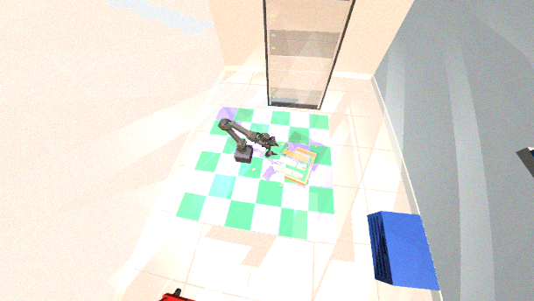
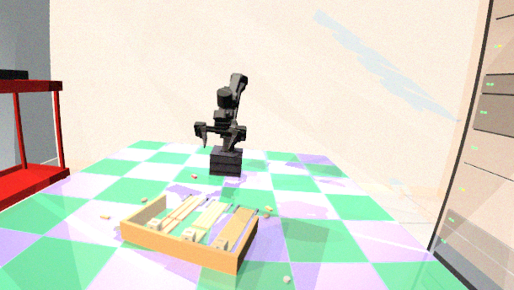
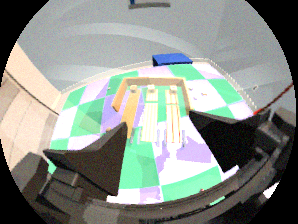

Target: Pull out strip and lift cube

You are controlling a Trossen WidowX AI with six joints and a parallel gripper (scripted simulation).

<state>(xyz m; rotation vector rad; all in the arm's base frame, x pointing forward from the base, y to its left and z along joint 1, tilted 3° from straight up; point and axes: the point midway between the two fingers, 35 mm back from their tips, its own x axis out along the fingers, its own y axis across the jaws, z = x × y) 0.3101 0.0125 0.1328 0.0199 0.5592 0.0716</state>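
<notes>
A low wooden tray [image 1: 295,181] [image 2: 181,249] [image 3: 155,81] with one open side holds three strips, each with a pale cube at its far end. The tan strip [image 2: 240,221] [image 3: 131,110] looks unbroken up to its cube [image 2: 220,244] [image 3: 133,89]. The middle pale strip [image 2: 211,215] [image 3: 150,120] shows a gap short of its cube [image 2: 188,234] [image 3: 151,88]. The pinkish strip [image 2: 187,207] [image 3: 172,120] also shows a break before its cube [image 2: 154,224]. No label is readable. My gripper [image 1: 276,149] [image 2: 217,148] [image 3: 158,119] is open and empty, raised short of the tray's open side.
Short grey rails [image 3: 158,137] flank the strips' near ends. Small crumbs such as a red one [image 2: 194,176] and a tan one [image 2: 104,217] lie around the tray. A blue box [image 1: 407,249] [image 3: 172,60], a tall rack [image 1: 302,52] and a red cart [image 2: 31,86] stand farther off.
</notes>
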